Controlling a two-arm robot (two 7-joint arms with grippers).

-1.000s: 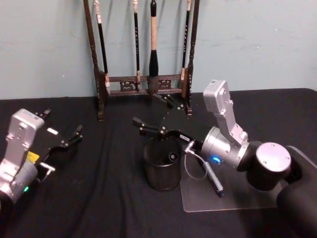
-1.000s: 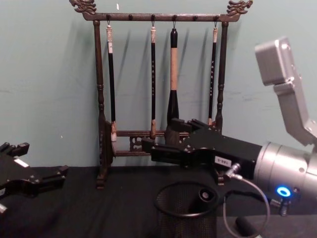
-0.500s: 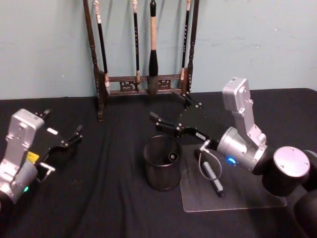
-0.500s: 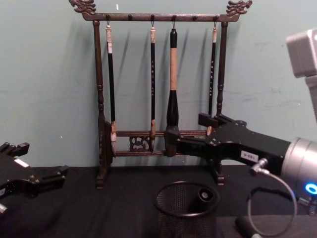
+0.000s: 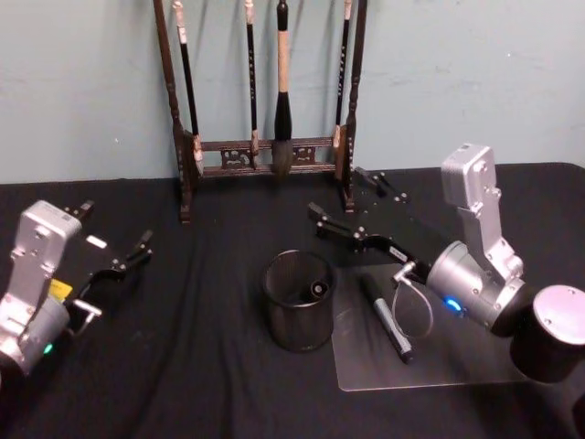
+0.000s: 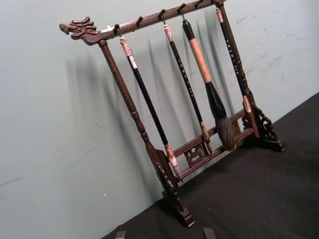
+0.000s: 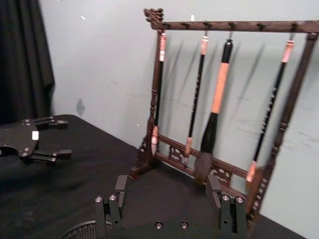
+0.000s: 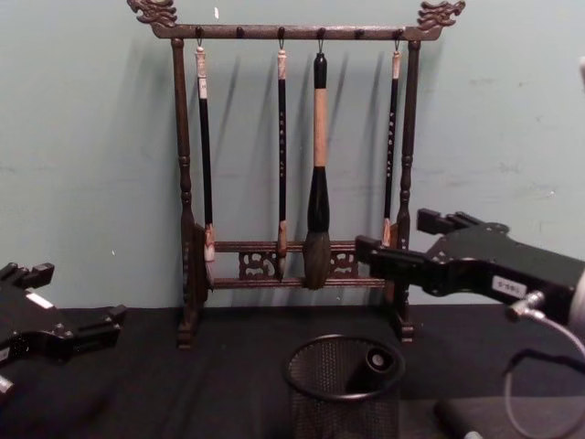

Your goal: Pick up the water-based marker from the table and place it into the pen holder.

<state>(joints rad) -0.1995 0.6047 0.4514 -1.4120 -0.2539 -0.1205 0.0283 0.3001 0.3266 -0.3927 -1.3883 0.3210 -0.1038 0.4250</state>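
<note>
Two wide-open, empty grippers are showing: the left end effector [image 5: 117, 222] idling over the tabletop's [image 5: 201, 384] left side, the right end effector [image 5: 335, 191] hovering behind the marker [image 5: 388, 318], which is lying just right of the pen holder [image 5: 299, 302] and needing a squarely centred descent across its barrel.

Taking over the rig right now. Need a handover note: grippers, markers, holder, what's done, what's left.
The left gripper is open and empty, parked over the table's left side.
The right gripper is open and empty, above the table, beyond and to the right of the pen holder.
The first marker stands inside the pen holder, its end near the right wall.
The second marker lies on the clear sheet, right of the holder.
Done: one marker in. Left: probably the second marker; the right gripper is nearer.
</note>
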